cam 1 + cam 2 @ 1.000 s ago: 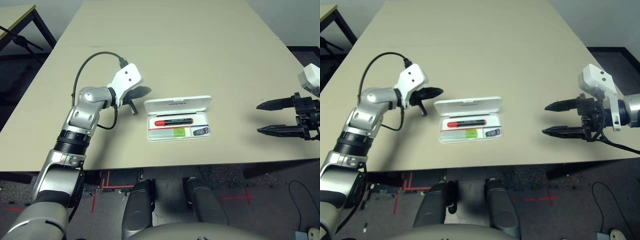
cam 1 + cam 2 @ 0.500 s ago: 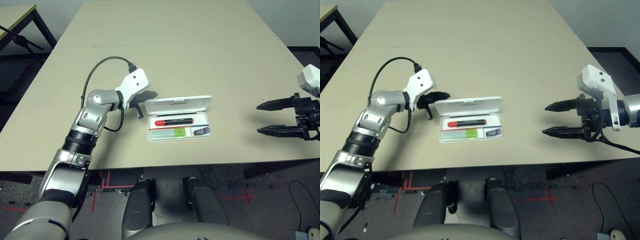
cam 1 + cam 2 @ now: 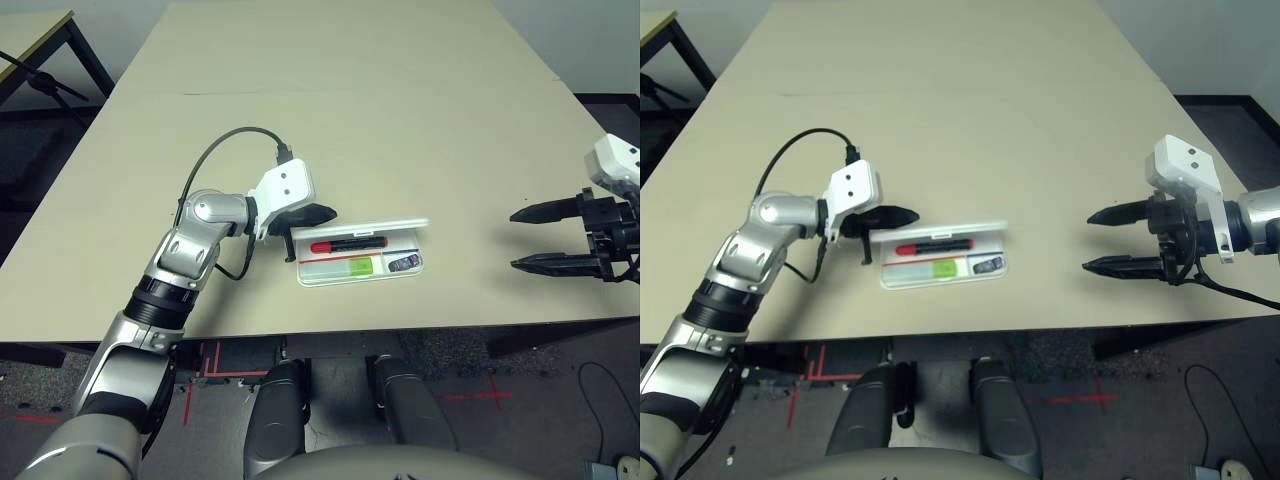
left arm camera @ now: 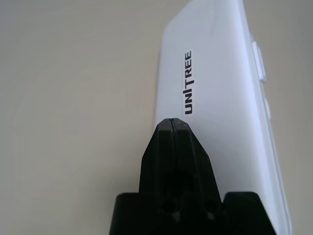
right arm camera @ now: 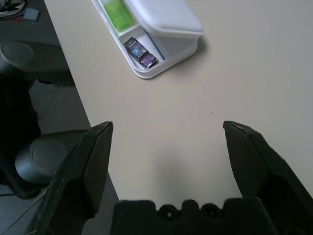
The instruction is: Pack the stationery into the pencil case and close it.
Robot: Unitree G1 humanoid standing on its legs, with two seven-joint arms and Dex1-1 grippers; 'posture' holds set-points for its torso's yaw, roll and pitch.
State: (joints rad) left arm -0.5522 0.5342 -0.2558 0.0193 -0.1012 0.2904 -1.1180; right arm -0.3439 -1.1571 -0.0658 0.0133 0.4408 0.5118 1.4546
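Pencil case (image 3: pixel 360 268) sits near the table's (image 3: pixel 440 130) near edge, its lid (image 3: pixel 365 228) now tipped lower than before. Our left gripper (image 3: pixel 333 213), closed and empty, has come nearer to that lid; our right (image 3: pixel 513 240) gapes wide, empty, to the right. Grey floor (image 3: pixel 520 400) lies beyond the near edge.

1. Looks bright and even across the counter (image 3: pixel 450 120), much dimmer down on the floor (image 3: pixel 535 390).
2. Seems lit from above, with soft-edged shadows on the counter beside the left forearm (image 3: pixel 140 345) and around the right hand (image 3: pixel 1086 240).
3. Gleams in pale highlights along the forearm's silver shells.
4. Darkens inside the pencil case (image 5: pixel 143 74), under the tilted lid (image 4: pixel 220 127).
5. Glows smooth white on the lid in the left wrist view, with dark print (image 4: pixel 188 83) still legible.
6. Shades softly beneath the case's end in the right wrist view.
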